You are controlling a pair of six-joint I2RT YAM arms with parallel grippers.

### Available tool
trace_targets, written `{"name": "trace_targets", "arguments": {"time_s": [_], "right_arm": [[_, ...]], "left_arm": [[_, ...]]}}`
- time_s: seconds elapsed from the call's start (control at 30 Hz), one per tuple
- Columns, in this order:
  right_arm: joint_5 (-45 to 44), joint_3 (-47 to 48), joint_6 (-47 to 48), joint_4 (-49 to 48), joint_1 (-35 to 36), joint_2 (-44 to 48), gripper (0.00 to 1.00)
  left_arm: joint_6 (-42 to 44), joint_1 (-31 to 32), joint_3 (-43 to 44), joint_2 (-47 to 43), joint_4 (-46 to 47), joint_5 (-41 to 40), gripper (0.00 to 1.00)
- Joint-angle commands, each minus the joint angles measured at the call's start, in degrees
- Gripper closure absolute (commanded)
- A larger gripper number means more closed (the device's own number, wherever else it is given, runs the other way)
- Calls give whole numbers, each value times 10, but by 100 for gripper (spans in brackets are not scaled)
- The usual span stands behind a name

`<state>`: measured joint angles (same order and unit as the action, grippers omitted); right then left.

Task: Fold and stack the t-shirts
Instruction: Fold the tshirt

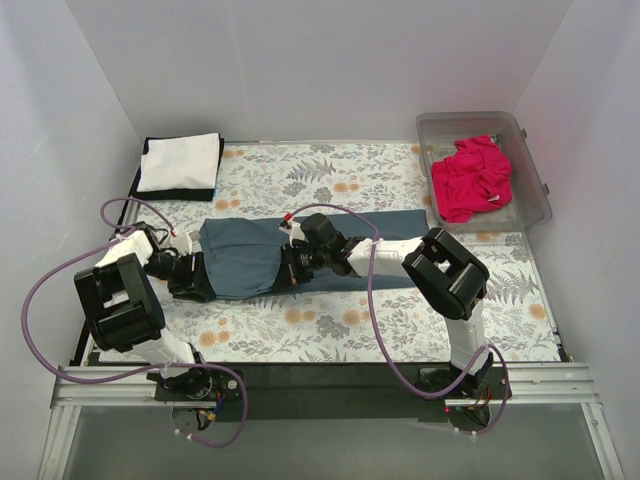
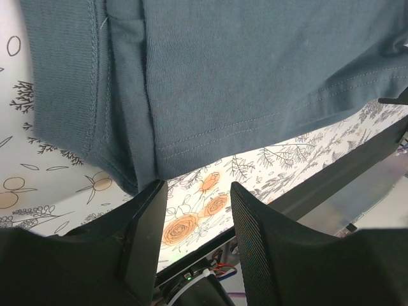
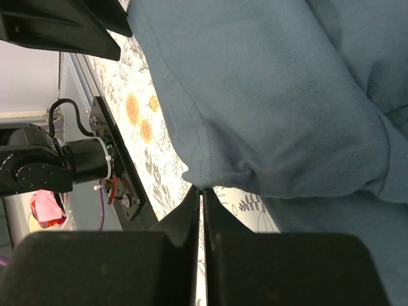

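The dark slate-blue t-shirt (image 1: 250,255) lies partly folded across the middle of the floral cloth (image 1: 330,180). My right gripper (image 1: 290,268) is shut on the corner of its hem (image 3: 203,188), with the fabric (image 3: 274,95) bunched just beyond the fingertips. My left gripper (image 1: 205,280) is open at the shirt's left end. In the left wrist view its left finger (image 2: 150,210) touches the hem corner of the shirt (image 2: 242,76), and nothing is between the jaws. The white folded t-shirt (image 1: 180,160) lies on the black one (image 1: 180,192) at the back left. The magenta-pink t-shirt (image 1: 470,178) lies crumpled in the bin.
The clear plastic bin (image 1: 535,170) stands at the back right. White walls close in the table on three sides. The black front rail (image 1: 330,375) carries both arm bases, and purple cables loop from each arm.
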<state>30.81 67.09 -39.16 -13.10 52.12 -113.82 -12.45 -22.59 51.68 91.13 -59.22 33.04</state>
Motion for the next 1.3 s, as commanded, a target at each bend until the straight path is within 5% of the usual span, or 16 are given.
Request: {"name": "trace_targets", "arguments": {"time_s": [0.0,0.43,0.8,1.0,1.1,1.17,1.27], "right_arm": [[14,20,-7,-9,-3,28,99],[26,24,-12,-17,-11,27,99],[33,26,-14,-23,-15,26,99],[35,27,-11,-24,-24,29,99],[36,27,-11,-25,-27,30,99],[37,27,-11,-25,-27,31,99],[37,25,-11,-26,-27,29,99]], "left_arm": [[-5,3,5,-8,11,13,57],[-4,7,11,1,16,18,58],[5,7,43,-10,-11,31,78],[-1,7,52,-9,-6,26,100],[-10,7,55,-6,0,22,98],[-11,7,54,-3,-2,15,76],[-13,7,47,-6,6,8,64]]}}
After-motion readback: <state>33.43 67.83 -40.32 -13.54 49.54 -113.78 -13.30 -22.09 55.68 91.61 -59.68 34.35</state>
